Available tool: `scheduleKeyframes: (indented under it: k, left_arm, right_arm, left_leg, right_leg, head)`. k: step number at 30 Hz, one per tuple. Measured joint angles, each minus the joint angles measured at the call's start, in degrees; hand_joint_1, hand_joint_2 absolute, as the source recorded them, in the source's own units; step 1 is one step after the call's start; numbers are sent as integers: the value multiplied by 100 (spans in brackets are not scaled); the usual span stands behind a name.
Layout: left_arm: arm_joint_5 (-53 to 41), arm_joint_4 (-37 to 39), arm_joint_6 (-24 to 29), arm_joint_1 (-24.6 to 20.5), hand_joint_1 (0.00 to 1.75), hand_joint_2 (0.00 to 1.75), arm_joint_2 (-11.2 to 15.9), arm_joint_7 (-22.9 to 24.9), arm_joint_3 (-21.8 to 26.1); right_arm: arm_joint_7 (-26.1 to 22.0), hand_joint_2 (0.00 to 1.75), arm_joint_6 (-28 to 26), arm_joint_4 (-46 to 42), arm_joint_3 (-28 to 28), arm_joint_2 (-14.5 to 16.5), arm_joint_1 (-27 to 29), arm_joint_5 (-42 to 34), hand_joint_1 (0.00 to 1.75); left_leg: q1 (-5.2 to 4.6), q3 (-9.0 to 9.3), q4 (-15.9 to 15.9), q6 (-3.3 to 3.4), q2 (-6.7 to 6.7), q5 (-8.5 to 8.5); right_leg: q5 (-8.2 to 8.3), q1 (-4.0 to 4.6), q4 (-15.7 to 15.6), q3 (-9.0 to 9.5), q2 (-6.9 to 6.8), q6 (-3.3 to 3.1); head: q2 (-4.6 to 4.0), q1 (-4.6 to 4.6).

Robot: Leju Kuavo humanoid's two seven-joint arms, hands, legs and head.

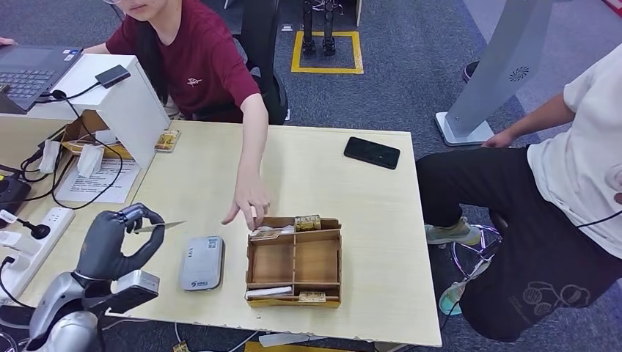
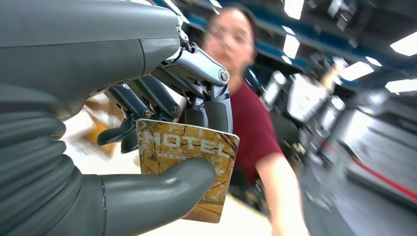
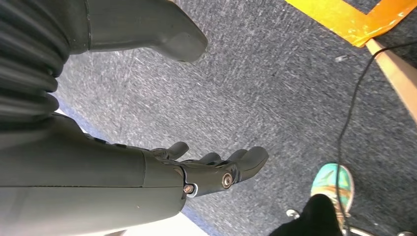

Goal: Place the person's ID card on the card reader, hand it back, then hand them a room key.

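Left hand [image 1: 117, 235] pinches a room key [image 2: 189, 167] at the lower left of the head view; right hand [image 3: 216, 169] hangs over grey carpet with fingers apart, holding nothing.

In the left wrist view the key, a brown card printed "MOTEL", sits between the thumb and the darker fingers [image 2: 147, 101]. In the head view it shows edge-on, pointing right above the table [image 1: 345, 183], just left of the grey card reader [image 1: 202, 262]. Right of the reader stands a wooden tray [image 1: 295, 260] with divided compartments: its two large middle ones look bare, a pale card lies in the narrow front slot, and more brown cards stand along the back and front edges. A person's hand [image 1: 248, 202] rests at the tray's back left corner. A black phone [image 1: 372, 152] lies at the upper right of the table.
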Motion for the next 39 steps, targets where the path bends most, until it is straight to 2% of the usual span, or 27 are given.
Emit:
scheduleKeyframes:
  k: [4,8,14,19,25,29,34,39]
  left_arm:
    - [-160,-4,-81,-213,175,175,55,244,602]
    - [-499,46,7,-400,175,175,56,441,871]
    - [-1465,505,618,-827,175,175,29,1156,947]
    - [-1513,935,713,-1073,175,175,-21,1231,953]
    - [-1560,1140,755,-1119,175,175,-72,1244,953]
    - [-1584,1206,756,-1125,0,175,-96,1272,953]
    - [-1632,1270,884,-1128,0,175,-125,1308,953]
    - [-1877,1443,1418,-1101,0,175,-130,1519,1106]
  right_arm:
    - [13,175,1,0,-38,28,9,21,0]
    - [37,175,2,0,-55,49,9,45,0]
    - [42,175,2,0,-58,74,-8,97,0]
    - [43,175,2,0,-58,80,-17,103,0]
    - [60,175,2,0,-60,80,-10,114,0]
    - [60,175,2,0,-63,80,-4,117,0]
    - [60,175,0,0,-65,80,-6,126,0]
    - [59,175,-5,0,-75,80,-5,102,0]
  left_leg:
    - [1,1,-1,-2,1,2]
    - [1,1,0,-1,0,3]
    - [-1,0,1,0,-6,3]
    - [0,0,1,-1,-4,4]
    - [-1,0,1,-1,-1,2]
    - [-1,-1,1,-1,1,1]
    - [0,-1,1,-2,0,1]
    - [1,-1,0,-2,1,1]
  right_leg:
    - [0,1,1,0,1,0]
    - [1,0,1,3,0,0]
    - [1,-1,0,3,-6,0]
    - [1,0,1,3,-3,0]
    - [1,-1,0,0,4,0]
    - [1,-1,0,-2,7,0]
    - [1,0,0,-2,5,0]
    - [1,1,2,1,6,-1]
  head:
    - [-1,-1]
    - [0,0]
    - [1,-1]
    - [-1,-1]
    - [-1,0]
    - [-1,0]
    - [0,-1]
    - [-1,0]
